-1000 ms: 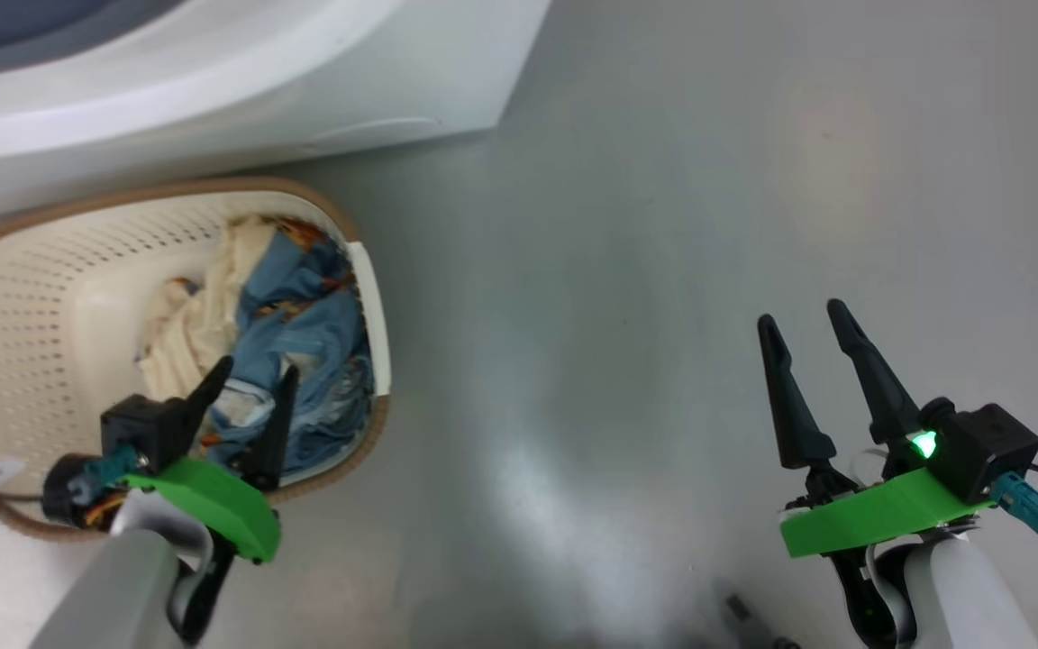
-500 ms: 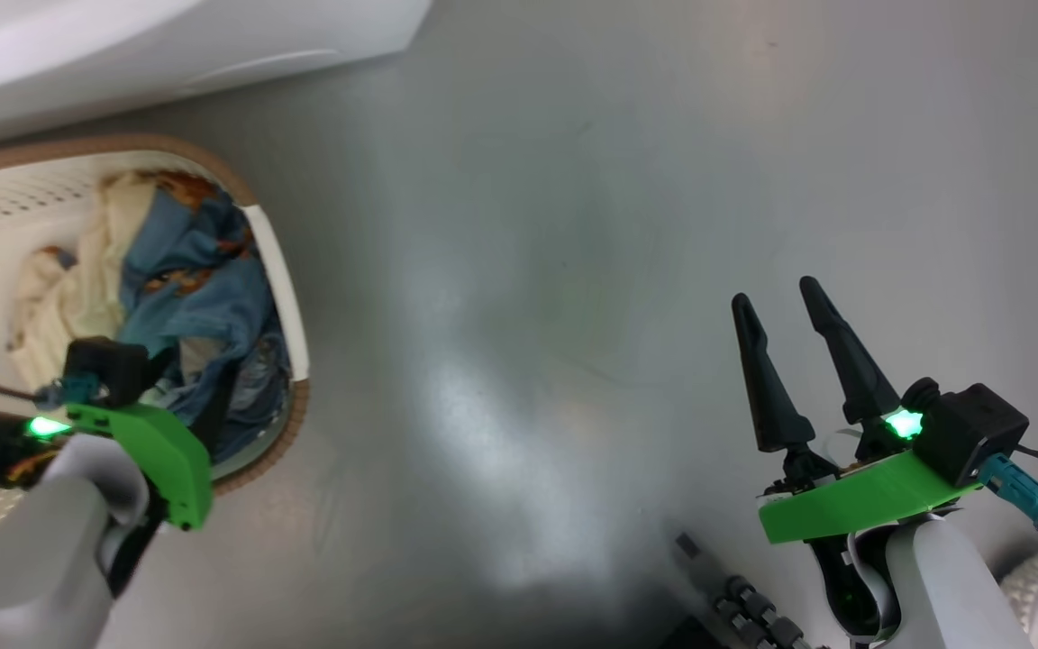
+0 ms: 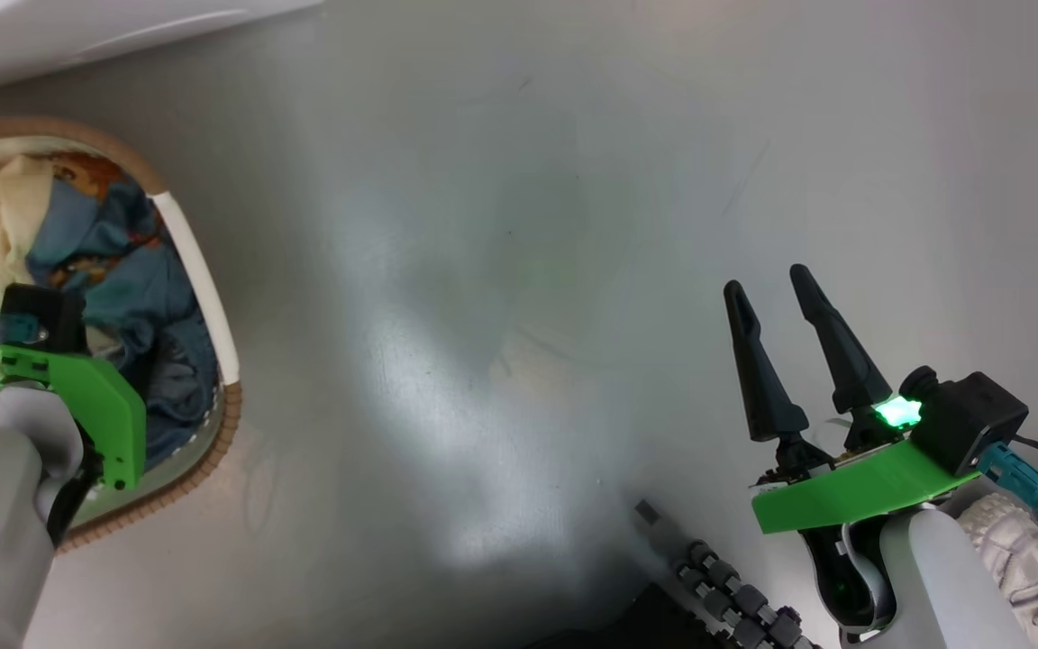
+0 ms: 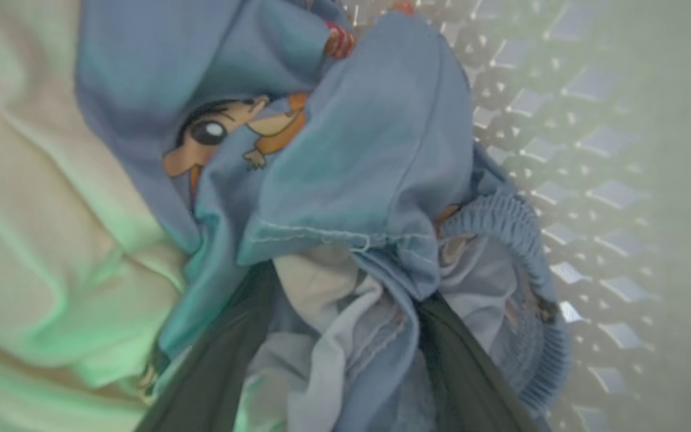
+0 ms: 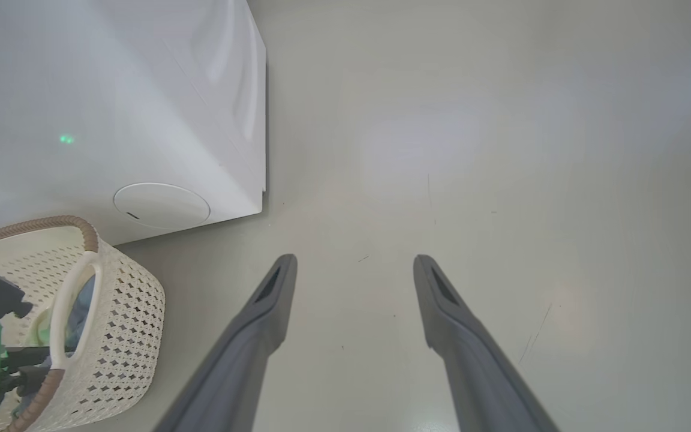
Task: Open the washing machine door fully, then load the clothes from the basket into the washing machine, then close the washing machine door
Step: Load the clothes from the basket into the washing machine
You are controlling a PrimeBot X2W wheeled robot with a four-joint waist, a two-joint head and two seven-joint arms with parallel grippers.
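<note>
**Item:** bundle of soft clothes (image 4: 351, 150): light blue cloth with an orange cartoon print and an elasticated hem, plus a cream-beige cloth.

**Location:** inside a small cream-white perforated plastic basket (image 5: 117, 336) with a brown woven-look rim, standing on the grey floor (image 3: 483, 270) just beside a large white washing machine (image 5: 111, 90).

**Handling:** judged light, limp and liable to trail or snag. Best taken at a bunched fold mid-heap, deep enough to catch both cloths.

**Left gripper** (image 4: 345, 288): dark fingers parted and sunk into the blue cloth astride a fold, not yet clamped.

**Right gripper** (image 3: 767, 279): fingers parted and empty, above bare floor, well apart from the basket.
</note>
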